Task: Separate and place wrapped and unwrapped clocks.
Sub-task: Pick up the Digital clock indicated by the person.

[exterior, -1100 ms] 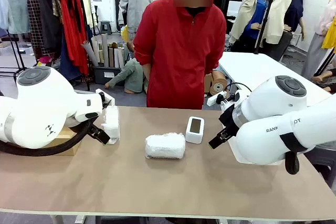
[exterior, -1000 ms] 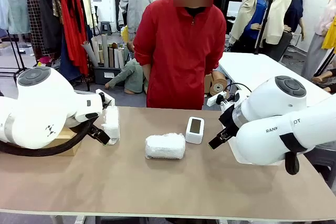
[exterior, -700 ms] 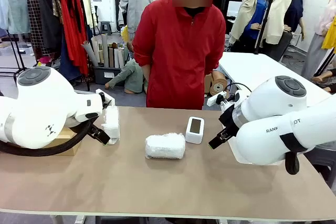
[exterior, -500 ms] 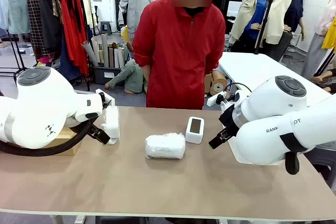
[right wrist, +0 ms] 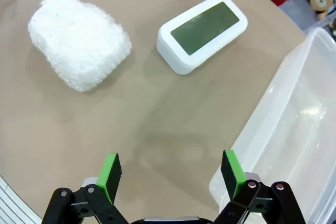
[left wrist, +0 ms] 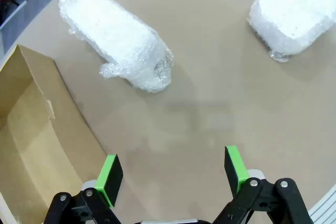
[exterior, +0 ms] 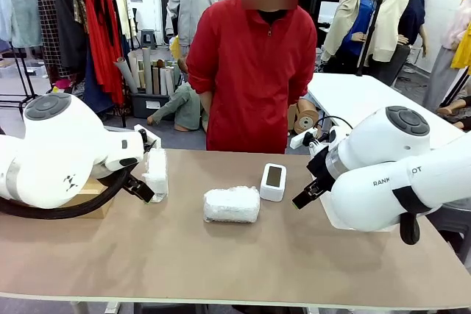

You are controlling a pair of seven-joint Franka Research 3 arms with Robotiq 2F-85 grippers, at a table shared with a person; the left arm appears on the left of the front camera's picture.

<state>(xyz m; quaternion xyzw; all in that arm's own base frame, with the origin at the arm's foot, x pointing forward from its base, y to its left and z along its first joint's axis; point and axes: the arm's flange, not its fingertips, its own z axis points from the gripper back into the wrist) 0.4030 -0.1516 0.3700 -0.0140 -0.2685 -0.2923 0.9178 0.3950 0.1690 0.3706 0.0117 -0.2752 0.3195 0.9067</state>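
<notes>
Nothing has shifted over the last second: both arms hang where they were and all three clocks lie untouched. Your left gripper [left wrist: 173, 170] has its jaws spread fully wide and empty above the bare table [exterior: 257, 262], next to the cardboard box [left wrist: 31, 145]. Your right gripper [right wrist: 170, 172] is just as wide and just as empty, beside the clear tub [right wrist: 294, 129].

By my reading you have not begun sorting: what shows of the box and of the tub holds nothing. One wrapped clock [left wrist: 115, 38] lies near the box on your left. The second wrapped clock [exterior: 232, 204] sits mid-table. The bare clock [right wrist: 202, 24] is close beside it but apart, on the tub's side, grey screen in plain sight. All three are left to place.

The person [exterior: 254, 71] in red stands at the far edge with no hand over the table. Nothing blocks either reach; mind only the narrow gap between the middle bundle and the bare clock.
</notes>
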